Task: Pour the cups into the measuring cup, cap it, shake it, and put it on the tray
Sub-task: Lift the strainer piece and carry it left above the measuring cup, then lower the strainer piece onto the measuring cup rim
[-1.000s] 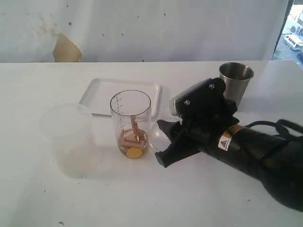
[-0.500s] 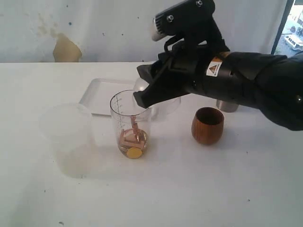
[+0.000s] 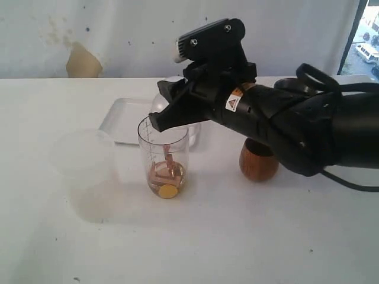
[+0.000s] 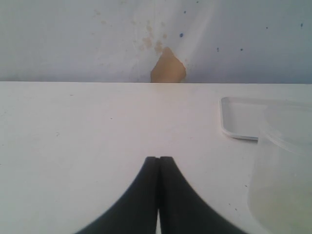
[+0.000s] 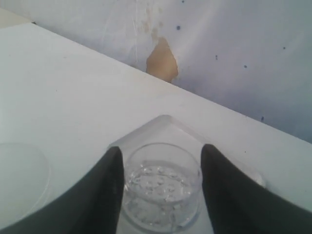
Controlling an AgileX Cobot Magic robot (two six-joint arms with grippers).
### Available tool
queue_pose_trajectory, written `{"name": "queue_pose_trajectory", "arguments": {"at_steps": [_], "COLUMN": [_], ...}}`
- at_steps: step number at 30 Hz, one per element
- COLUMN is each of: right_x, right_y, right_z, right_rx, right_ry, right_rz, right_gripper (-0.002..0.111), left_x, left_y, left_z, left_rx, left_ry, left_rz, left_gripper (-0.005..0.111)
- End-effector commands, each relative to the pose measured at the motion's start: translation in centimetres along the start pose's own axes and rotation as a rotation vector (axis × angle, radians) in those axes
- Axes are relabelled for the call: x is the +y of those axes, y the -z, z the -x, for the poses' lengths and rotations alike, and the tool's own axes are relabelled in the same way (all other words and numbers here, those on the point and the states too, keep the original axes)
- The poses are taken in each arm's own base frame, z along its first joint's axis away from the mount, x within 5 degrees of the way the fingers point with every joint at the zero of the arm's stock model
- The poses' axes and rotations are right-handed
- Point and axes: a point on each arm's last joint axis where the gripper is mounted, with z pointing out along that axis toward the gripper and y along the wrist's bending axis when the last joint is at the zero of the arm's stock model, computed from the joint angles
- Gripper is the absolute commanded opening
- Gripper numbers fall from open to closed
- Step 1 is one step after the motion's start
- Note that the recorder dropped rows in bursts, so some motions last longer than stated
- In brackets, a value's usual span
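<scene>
The clear measuring cup [image 3: 164, 160] stands upright near the table's middle with small brown pieces and a yellow disc in its bottom. My right gripper [image 3: 161, 121] [image 5: 162, 148] hovers at its rim, shut on a clear round perforated cap [image 5: 161, 190] [image 3: 160, 102] held between both fingers. The brown wooden cup [image 3: 258, 163] stands upright to the right, partly behind my right arm. That arm hides the steel tumbler. The white tray [image 3: 127, 118] [image 4: 239, 117] lies behind the measuring cup. My left gripper [image 4: 159, 158] is shut and empty above bare table, outside the exterior view.
A wide frosted plastic cup [image 3: 86, 171] [image 4: 282, 170] stands left of the measuring cup, close to it. My right arm spans the right half of the table. A wall with a tan patch [image 3: 83, 62] runs along the far edge.
My right gripper rose from the table near the wooden cup with the clear cap and swung left. It now sits over the measuring cup's rim. The wooden cup came into view.
</scene>
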Motion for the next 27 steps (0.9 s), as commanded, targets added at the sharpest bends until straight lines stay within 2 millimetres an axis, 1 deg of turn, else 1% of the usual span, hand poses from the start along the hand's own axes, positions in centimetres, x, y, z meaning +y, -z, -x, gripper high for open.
{"name": "queue_pose_trajectory", "arguments": {"at_steps": [1,5,9,14,17,19,21,22,25,27], "right_x": [0.0,0.2,1.8,1.8,1.7,1.7,1.6,1.6,1.6,1.6], "right_y": [-0.3,-0.3,-0.6,-0.8,-0.8,-0.9,-1.3,-1.3,-1.4,-1.6], "right_z": [0.6,0.6,0.2,-0.2,-0.4,-0.1,0.7,0.8,0.7,0.3], "right_rx": [-0.09,-0.093,-0.087,-0.055,-0.039,-0.012,0.029,0.037,0.042,0.056], "right_ry": [-0.013,-0.041,-0.005,-0.021,0.036,0.046,0.06,0.06,0.061,0.06], "right_rz": [0.013,0.033,0.097,0.09,0.088,0.088,0.083,0.084,0.084,0.085], "right_gripper": [0.0,0.0,0.0,0.0,0.0,0.0,0.0,0.0,0.0,0.0], "left_x": [0.0,0.0,0.0,0.0,0.0,0.0,0.0,0.0,0.0,0.0], "left_y": [0.0,0.0,0.0,0.0,0.0,0.0,0.0,0.0,0.0,0.0], "left_z": [0.1,0.1,0.1,0.1,0.1,0.1,0.1,0.1,0.1,0.1], "left_rx": [0.0,0.0,0.0,0.0,0.0,0.0,0.0,0.0,0.0,0.0], "left_ry": [0.011,0.011,0.011,0.011,0.011,0.011,0.011,0.011,0.011,0.011], "left_rz": [-0.001,-0.001,-0.001,-0.001,-0.001,-0.001,-0.001,-0.001,-0.001,-0.001], "left_gripper": [0.103,0.103,0.103,0.103,0.103,0.103,0.103,0.103,0.103,0.103]}}
